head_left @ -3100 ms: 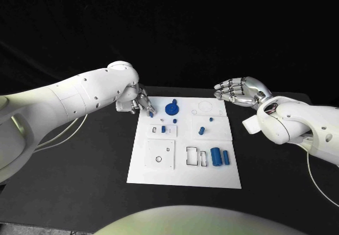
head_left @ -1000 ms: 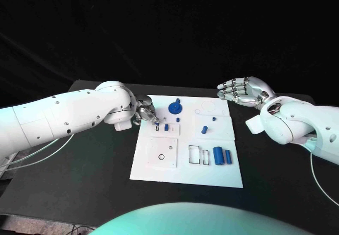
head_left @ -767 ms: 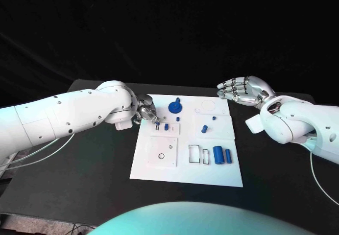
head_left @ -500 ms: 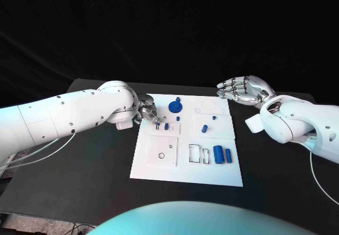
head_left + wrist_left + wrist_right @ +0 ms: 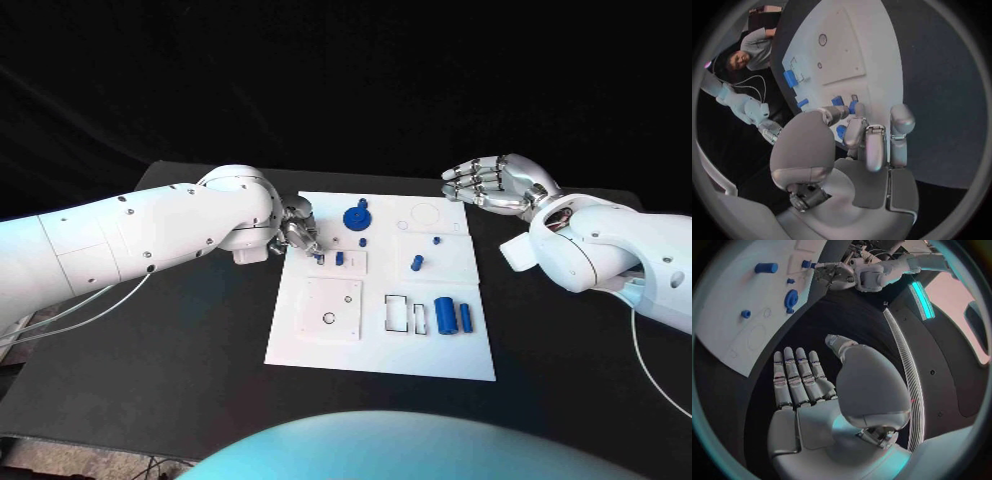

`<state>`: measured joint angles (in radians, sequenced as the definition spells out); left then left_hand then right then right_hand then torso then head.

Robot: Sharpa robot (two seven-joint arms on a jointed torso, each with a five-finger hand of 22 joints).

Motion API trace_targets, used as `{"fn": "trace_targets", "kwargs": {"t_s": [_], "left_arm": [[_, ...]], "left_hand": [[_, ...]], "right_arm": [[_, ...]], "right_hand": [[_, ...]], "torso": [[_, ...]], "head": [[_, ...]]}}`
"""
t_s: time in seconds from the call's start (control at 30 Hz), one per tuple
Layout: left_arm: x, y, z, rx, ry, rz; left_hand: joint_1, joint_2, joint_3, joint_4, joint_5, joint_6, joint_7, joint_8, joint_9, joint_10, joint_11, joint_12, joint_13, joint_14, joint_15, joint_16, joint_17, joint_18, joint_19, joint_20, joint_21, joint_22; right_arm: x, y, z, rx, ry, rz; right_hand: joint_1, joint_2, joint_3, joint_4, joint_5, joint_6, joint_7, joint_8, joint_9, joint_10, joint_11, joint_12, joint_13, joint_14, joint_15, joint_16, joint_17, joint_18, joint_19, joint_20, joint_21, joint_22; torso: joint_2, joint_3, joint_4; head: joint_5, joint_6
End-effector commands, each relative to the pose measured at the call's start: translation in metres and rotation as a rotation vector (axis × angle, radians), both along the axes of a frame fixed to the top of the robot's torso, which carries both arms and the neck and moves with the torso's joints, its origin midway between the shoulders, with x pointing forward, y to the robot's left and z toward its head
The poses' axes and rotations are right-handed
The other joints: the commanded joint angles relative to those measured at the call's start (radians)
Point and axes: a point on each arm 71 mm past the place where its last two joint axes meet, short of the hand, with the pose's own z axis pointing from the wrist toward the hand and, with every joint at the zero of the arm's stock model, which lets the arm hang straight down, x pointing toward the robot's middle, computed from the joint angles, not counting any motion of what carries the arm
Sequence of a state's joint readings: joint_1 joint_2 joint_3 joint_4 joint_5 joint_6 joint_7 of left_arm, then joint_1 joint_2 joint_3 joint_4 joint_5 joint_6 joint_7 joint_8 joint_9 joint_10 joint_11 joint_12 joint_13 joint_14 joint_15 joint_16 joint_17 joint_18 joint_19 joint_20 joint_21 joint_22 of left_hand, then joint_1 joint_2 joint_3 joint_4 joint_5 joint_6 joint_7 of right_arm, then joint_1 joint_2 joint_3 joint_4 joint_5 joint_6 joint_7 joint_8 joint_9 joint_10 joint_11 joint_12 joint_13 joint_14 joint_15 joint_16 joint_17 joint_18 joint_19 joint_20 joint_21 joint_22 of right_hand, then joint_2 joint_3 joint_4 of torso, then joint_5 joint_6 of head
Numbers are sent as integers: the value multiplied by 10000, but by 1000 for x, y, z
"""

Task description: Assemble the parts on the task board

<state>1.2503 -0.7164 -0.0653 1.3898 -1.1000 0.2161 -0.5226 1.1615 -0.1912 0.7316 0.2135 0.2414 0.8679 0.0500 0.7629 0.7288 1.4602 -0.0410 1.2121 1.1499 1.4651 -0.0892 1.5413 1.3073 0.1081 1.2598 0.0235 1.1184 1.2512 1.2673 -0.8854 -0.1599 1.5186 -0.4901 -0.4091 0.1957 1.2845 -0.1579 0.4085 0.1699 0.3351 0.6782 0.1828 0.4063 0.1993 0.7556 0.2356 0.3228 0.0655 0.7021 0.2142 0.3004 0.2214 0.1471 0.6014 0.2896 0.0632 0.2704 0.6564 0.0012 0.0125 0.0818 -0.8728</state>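
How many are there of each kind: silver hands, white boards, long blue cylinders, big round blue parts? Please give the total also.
Silver hands: 2 (left hand, right hand)
White task board: 1
Long blue cylinders: 2
Big round blue part: 1
Total: 6

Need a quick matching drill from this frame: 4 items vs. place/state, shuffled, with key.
Items:
1. left hand
2. right hand
3. two large blue cylinders
4. round blue part

Places/states:
A. lying side by side on the near right part of the task board
B. fingers apart, palm empty, off the board's far right corner
C. on the board's far part, left of centre
D. fingertips down at the board's left edge, by a small blue part

Pairs: 1-D, 2-B, 3-A, 4-C
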Motion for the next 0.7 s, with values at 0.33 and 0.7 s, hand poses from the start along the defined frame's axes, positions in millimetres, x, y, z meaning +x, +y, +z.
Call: {"fn": "trace_targets", "kwargs": {"t_s": [0.33, 0.7], "left_arm": [[-1, -2, -3, 200, 107, -147], [-3, -4, -3, 179, 183, -243]], "left_hand": [[-63, 46, 1567, -1487, -59, 245, -227, 32, 9, 65, -12, 9, 20, 869, -56, 39, 1753, 81, 56, -26, 5, 3], [-70, 48, 1572, -1491, -70, 247, -227, 32, 6, 68, -11, 11, 23, 874, -55, 45, 1775, 78, 62, -26, 12, 10]], "right_arm": [[-1, 2, 2, 39, -241, 181], [-1, 2, 1, 72, -200, 160]], "right_hand": [[-84, 3, 15, 40, 3, -38, 991, 46, -18, 14, 27, 62, -11, -10, 40, -30, -17, -85, 14, 4, -2, -9], [-80, 4, 18, 36, 24, -33, 989, 51, -20, 21, 24, 67, -10, 0, 37, -26, -19, -83, 20, 4, 1, -15]], "torso": [[-2, 4, -8], [-6, 5, 7]], "head": [[-59, 2], [-47, 2]]}}
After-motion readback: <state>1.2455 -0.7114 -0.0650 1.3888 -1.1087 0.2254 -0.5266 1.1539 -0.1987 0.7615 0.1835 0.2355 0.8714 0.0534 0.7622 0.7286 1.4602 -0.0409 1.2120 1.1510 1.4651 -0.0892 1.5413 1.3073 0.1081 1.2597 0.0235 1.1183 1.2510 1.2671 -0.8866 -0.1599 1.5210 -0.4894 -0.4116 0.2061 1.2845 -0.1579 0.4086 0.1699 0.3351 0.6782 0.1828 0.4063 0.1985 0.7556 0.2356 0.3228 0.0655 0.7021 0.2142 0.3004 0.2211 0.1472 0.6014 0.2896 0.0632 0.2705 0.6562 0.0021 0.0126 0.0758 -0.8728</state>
